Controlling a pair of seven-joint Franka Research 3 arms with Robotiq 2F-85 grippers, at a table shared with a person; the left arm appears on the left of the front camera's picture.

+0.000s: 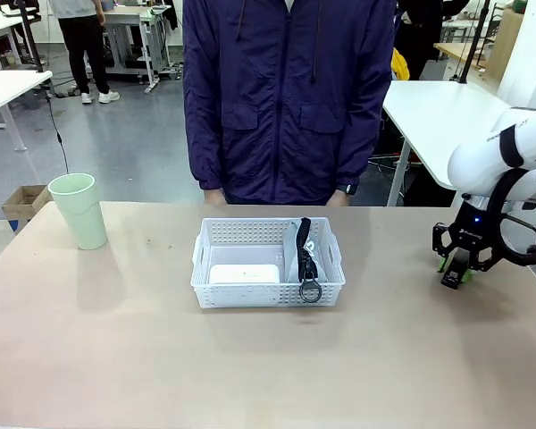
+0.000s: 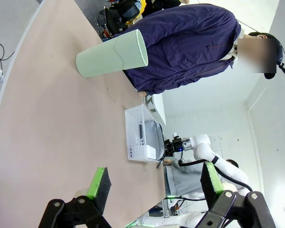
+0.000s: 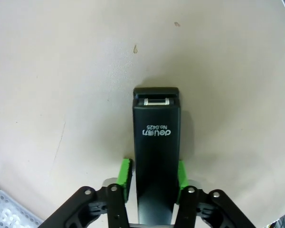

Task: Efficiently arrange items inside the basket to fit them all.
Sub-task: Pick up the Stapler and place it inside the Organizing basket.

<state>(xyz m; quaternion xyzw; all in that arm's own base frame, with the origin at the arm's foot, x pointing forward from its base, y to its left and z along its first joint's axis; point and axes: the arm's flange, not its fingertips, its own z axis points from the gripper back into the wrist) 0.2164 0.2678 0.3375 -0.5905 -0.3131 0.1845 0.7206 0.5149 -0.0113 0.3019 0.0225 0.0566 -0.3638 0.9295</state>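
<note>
Stapler point(image 3: 156, 142) — snug between right jaws

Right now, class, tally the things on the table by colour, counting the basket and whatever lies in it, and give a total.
White: 2, the basket and the box inside it.
Pale green: 1, the cup.
Grey: 1, the pouch in the basket.
Black: 1, the stapler in the right gripper.
Total: 5.

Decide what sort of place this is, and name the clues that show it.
Probably a robotics lab or workshop: a white robot arm reaches over the beige table, and plain white workbenches stand on a bare grey floor behind it.
</note>
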